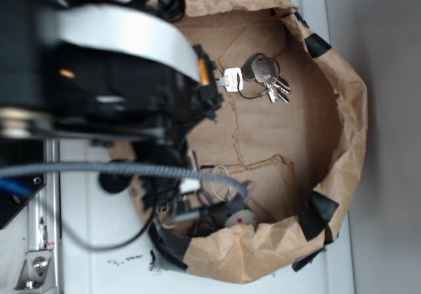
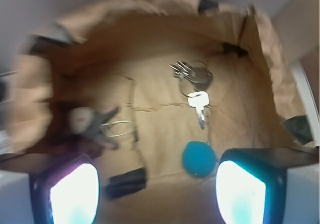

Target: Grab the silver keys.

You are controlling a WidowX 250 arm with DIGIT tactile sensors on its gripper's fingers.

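I hold the gripper [image 2: 157, 184] above the paper-bag tray [image 1: 342, 149], jaws spread wide to straddle the target. The silver keys [image 2: 192, 81] lie flat on its floor (blue ball [image 2: 199, 159] nearer), untouched.

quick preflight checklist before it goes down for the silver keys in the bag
1. Silver keys in view and unobstructed on the bag floor: ok.
2. Gripper jaws apart, nothing between the fingers: ok.
3. Gripper centred over the keys: not ok; in the wrist view they lie ahead, near the right finger's line.
4. Blue ball clear of the path: not ok; it sits between gripper and keys.
5. Paper bag walls clear of the keys: ok.
6. Height above the keys: cannot tell.
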